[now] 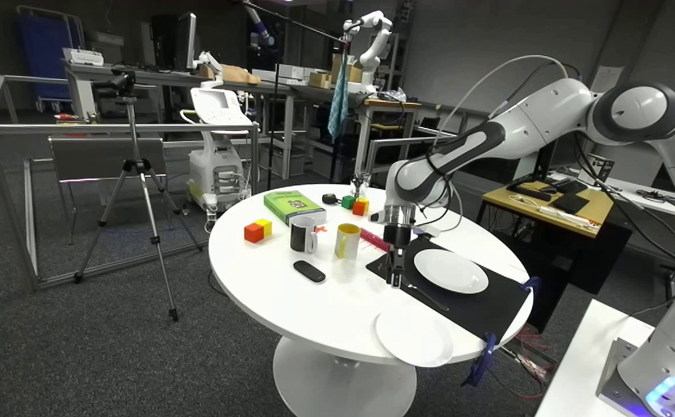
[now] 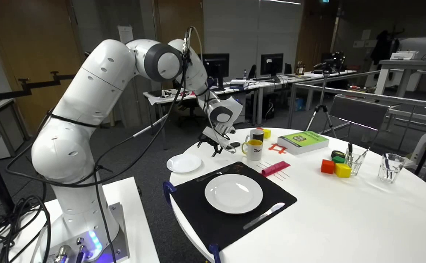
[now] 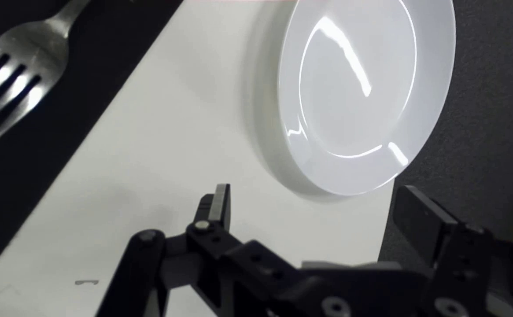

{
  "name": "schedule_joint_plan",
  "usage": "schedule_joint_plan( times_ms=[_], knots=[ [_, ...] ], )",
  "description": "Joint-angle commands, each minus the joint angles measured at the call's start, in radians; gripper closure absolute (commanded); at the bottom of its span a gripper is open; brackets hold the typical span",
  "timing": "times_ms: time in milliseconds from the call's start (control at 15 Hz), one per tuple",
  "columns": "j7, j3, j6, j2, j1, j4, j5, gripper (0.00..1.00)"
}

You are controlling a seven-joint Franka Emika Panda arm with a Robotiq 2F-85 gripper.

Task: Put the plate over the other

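Note:
A white plate lies near the table's edge, in both exterior views [image 1: 413,336] [image 2: 184,163] and in the wrist view [image 3: 357,110]. The other white plate lies on the black mat, in both exterior views [image 1: 450,271] [image 2: 233,193]; it is out of the wrist view. My gripper is over the table beside the edge plate, in both exterior views [image 1: 396,284] [image 2: 207,150]. In the wrist view my gripper [image 3: 313,204] has its fingers wide apart with nothing between them. The edge plate's near rim lies just ahead of the fingertips, apart from them.
The black mat [image 2: 198,215] bears a fork [image 3: 40,53] and a knife [image 2: 264,215]. Blue clamps [image 1: 479,365] sit at the table's edge. A yellow-lined mug [image 1: 347,246], a black-and-white mug [image 1: 300,234], a dark remote [image 1: 309,271] and a green book [image 1: 295,207] stand farther off.

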Motion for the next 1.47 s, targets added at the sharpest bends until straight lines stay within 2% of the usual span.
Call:
schedule_joint_plan(
  times_ms=[0, 600, 1400],
  knots=[
    [0.063, 0.001, -0.005, 0.048, 0.034, 0.035, -0.069, 0.0],
    [0.096, 0.022, -0.047, 0.13, 0.058, 0.107, -0.145, 0.0],
    [0.028, 0.068, -0.199, 0.183, 0.031, 0.201, -0.113, 0.0]
  ],
)
